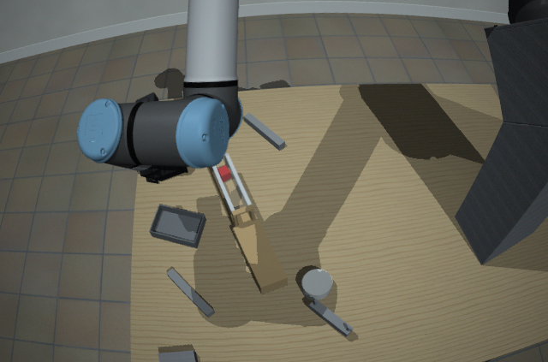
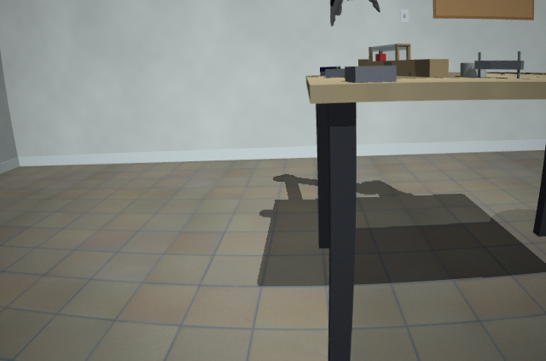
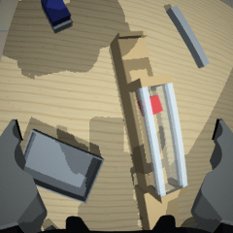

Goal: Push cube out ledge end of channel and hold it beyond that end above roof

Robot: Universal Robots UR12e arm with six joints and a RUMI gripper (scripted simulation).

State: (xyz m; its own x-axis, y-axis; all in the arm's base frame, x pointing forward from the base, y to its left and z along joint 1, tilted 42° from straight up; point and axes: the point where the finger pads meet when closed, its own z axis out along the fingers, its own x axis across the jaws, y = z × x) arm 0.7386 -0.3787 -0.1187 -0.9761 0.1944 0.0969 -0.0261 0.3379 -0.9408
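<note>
The small red cube (image 1: 224, 173) (image 2: 380, 57) (image 3: 155, 104) sits inside the channel (image 1: 242, 187) (image 2: 390, 45) (image 3: 149, 141), a narrow run with white rails on a tan wooden base. The cube is near the channel's end that lies under the arm in the top view. The wooden base (image 1: 265, 260) (image 3: 127, 53) runs on past both ends. My gripper (image 2: 355, 13) (image 3: 117, 121) is open and empty. It hangs high above the table, over the channel and tray, and touches nothing. In the top view the arm hides most of it.
A grey open tray (image 1: 176, 225) (image 2: 370, 73) (image 3: 60, 165) lies left of the channel. Grey bars (image 1: 264, 130) (image 1: 190, 291) (image 1: 330, 316) (image 3: 186, 36) and a grey cylinder (image 1: 317, 283) (image 2: 467, 69) lie around. A blue block (image 3: 56, 12) lies at the far left. A dark pedestal (image 1: 509, 172) stands at the right.
</note>
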